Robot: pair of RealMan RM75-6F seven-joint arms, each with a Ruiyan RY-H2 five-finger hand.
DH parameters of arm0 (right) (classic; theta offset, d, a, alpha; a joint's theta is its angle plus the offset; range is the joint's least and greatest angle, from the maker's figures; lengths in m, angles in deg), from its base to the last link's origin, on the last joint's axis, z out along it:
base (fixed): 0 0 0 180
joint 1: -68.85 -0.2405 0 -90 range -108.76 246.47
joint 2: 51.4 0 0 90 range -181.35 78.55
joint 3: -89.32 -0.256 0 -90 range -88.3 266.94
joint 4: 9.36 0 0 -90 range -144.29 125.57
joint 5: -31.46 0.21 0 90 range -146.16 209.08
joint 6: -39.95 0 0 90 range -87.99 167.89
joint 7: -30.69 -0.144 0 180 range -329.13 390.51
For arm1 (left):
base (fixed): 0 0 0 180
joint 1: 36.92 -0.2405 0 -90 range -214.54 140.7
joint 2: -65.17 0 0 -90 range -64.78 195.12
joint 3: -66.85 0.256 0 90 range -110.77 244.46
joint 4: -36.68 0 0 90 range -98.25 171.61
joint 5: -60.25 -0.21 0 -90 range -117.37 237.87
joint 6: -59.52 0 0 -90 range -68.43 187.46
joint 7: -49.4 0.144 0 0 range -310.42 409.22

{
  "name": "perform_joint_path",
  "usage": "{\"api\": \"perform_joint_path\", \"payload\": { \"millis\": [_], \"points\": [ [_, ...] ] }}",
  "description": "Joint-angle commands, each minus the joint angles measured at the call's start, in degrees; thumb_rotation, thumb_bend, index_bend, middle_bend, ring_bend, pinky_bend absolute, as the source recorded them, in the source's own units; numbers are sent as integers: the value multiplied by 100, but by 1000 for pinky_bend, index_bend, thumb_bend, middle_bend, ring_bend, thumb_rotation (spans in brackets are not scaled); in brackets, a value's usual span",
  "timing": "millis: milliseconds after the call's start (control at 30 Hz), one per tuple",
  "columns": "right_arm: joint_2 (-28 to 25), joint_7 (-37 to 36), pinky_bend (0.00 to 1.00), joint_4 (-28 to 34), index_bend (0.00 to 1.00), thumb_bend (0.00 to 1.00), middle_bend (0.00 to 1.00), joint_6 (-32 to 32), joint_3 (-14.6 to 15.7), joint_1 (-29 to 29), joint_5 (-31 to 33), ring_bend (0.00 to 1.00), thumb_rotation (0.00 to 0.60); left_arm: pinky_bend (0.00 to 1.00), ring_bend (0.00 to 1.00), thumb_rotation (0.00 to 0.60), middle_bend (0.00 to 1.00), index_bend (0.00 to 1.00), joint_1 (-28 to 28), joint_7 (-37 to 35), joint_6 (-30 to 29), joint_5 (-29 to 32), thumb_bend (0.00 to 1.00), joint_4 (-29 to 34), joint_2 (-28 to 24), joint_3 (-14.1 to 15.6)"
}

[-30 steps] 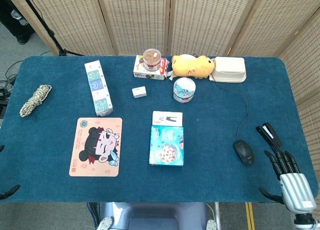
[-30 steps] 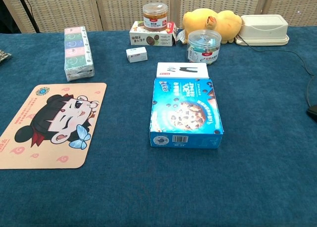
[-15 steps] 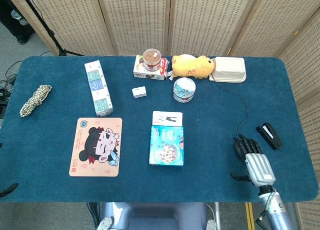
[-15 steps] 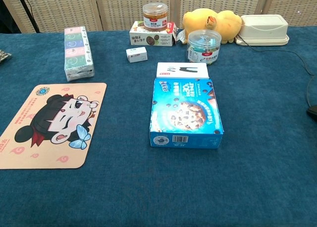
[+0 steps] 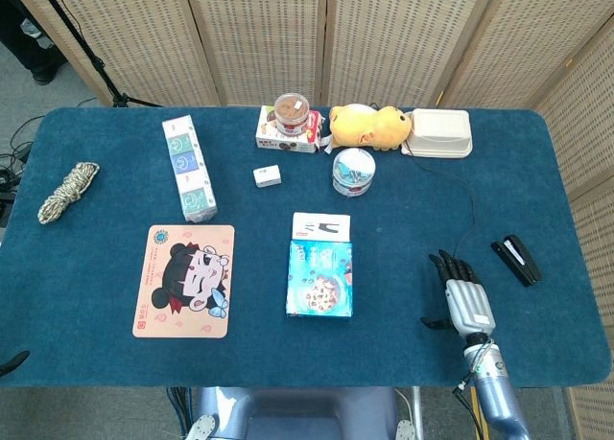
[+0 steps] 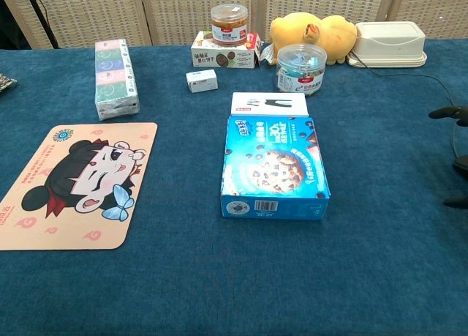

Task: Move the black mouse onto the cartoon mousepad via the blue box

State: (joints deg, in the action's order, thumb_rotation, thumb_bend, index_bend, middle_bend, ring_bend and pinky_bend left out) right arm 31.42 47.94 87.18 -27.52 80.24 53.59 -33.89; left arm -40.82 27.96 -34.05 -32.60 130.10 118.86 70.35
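My right hand (image 5: 460,296) lies palm-down at the table's front right, over the spot where the black mouse sat, and hides it in the head view. Its fingers are spread and the thumb sticks out to the left. In the chest view, only dark fingertips (image 6: 447,113) and a dark sliver of the mouse (image 6: 463,164) show at the right edge. The blue box (image 5: 319,279) lies flat at the table's middle. The cartoon mousepad (image 5: 184,280) lies at the front left. Of my left hand, only a dark tip (image 5: 10,363) shows at the lower left edge.
The mouse cable (image 5: 470,210) runs back to a white case (image 5: 439,133). A black stapler (image 5: 516,260) lies right of my hand. At the back are a yellow plush (image 5: 369,126), a clear tub (image 5: 353,172), a jar (image 5: 291,114), a tissue pack (image 5: 189,167) and a rope coil (image 5: 67,191).
My right hand has moved left from the table's right edge, past the stapler, and now covers the mouse. Its fingertips have come into the chest view. Everything else stayed put.
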Motion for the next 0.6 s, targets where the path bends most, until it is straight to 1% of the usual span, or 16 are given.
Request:
{"api": "perform_joint_path", "payload": {
  "millis": [33, 267, 433, 500, 600],
  "points": [
    [24, -26, 0, -108, 0, 0, 0, -13, -53, -24, 141, 0, 600, 0, 0, 600, 0, 0, -1, -7, 10, -2, 35, -3, -5, 4],
    [197, -194, 0, -420, 0, 0, 0, -123, -43, -6, 193, 0, 600, 0, 0, 600, 0, 0, -31, 90, -34, -68, 35, 3, 22, 28],
    [308, -153, 0, -603, 0, 0, 0, -77, -95, -57, 416, 0, 600, 0, 0, 600, 0, 0, -31, 88, -23, -52, 35, 2, 23, 22],
    [332, -144, 9, -659, 0, 0, 0, -45, -114, -77, 499, 0, 600, 0, 0, 600, 0, 0, -29, 68, -15, -42, 35, 0, 18, 19],
    [361, -135, 48, -762, 0, 0, 0, 1, -131, -102, 610, 0, 600, 0, 0, 600, 0, 0, -27, 34, -10, -32, 35, -8, 8, 14]
  ]
}}
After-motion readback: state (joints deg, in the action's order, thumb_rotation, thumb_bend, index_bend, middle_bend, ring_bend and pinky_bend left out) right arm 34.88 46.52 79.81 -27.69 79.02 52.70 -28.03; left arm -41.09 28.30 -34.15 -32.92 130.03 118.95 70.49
